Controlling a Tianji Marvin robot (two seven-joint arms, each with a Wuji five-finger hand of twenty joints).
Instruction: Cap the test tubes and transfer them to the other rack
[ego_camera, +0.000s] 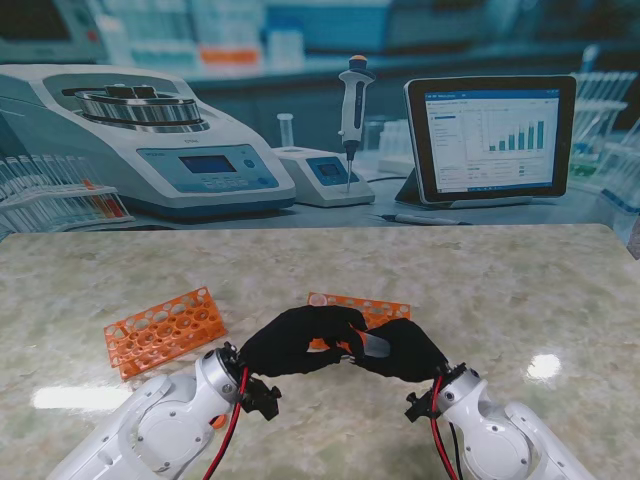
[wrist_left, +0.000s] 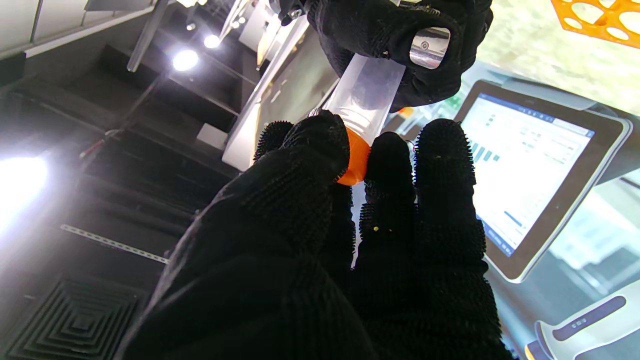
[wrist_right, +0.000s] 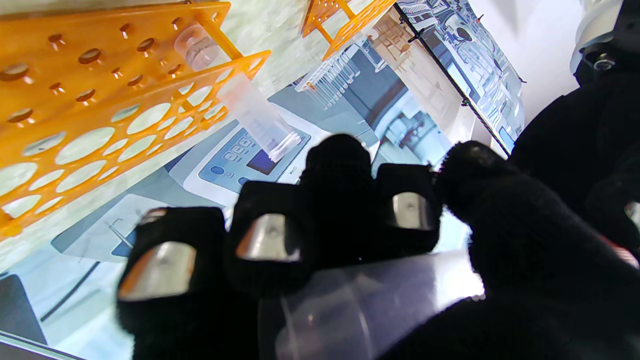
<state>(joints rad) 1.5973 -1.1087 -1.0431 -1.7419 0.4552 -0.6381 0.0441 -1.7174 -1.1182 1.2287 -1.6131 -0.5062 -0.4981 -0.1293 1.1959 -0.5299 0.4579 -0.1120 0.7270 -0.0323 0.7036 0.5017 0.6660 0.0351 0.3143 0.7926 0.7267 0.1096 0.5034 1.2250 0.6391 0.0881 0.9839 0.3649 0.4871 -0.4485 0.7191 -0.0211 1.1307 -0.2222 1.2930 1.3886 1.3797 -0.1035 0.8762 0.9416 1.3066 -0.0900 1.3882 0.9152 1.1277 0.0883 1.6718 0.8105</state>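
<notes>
Right hand (ego_camera: 400, 350) clamps the clear tube (wrist_left: 367, 95) — left hand (ego_camera: 290, 340) fingers pinch the orange cap (wrist_left: 354, 159) at its mouth.

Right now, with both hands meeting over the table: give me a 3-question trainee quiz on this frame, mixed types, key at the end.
1. True or false: the right hand holds the clear tube.
2. What colour is the cap pinched in the left hand?
3. Multiple choice: how many orange racks are on the table? A) one B) two C) three

Key:
1. True.
2. Orange.
3. B: the left rack and the right rack just behind the hands.
</notes>
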